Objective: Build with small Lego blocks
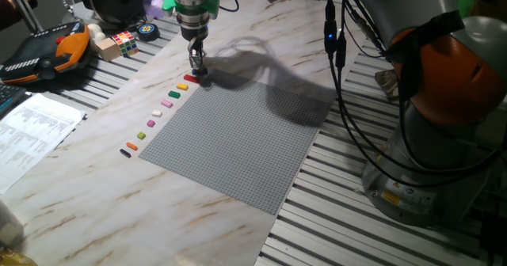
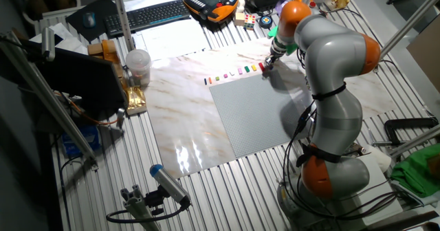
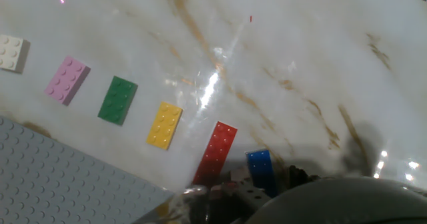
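Lego blocks (image 1: 162, 104) lie in a row on the marble-patterned tabletop (image 1: 95, 171), just beside one edge of the grey studded baseplate (image 1: 238, 139). At the row's far end the gripper (image 1: 197, 70) reaches down by the red block (image 3: 215, 152) and blue block (image 3: 260, 168); its jaws are apart. A puzzle cube (image 1: 124, 41), keyboard (image 2: 148, 14) and printed sheets (image 1: 32, 131) sit further out.
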`<action>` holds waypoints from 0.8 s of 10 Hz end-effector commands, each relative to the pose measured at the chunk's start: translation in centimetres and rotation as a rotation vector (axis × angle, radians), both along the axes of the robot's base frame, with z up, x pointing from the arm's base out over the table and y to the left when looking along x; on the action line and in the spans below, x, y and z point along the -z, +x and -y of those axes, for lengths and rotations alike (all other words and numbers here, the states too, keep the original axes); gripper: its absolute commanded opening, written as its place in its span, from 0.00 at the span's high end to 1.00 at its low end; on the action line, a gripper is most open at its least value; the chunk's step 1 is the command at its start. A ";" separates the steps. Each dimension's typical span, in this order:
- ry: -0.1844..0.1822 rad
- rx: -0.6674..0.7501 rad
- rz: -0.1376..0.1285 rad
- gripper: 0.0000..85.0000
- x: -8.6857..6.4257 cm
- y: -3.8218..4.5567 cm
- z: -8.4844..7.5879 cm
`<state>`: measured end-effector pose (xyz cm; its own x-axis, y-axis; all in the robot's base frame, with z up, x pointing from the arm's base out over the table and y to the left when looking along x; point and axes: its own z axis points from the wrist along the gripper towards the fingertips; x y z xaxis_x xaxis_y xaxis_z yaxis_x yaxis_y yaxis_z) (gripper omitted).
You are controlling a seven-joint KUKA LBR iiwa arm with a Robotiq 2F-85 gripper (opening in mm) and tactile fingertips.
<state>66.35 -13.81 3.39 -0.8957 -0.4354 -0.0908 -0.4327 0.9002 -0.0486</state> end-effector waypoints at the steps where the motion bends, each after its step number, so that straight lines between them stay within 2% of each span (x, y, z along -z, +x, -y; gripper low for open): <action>1: 0.000 0.000 0.000 0.56 0.0 -0.01 0.0; 8: -0.002 0.000 -0.003 0.60 0.7 -0.23 0.0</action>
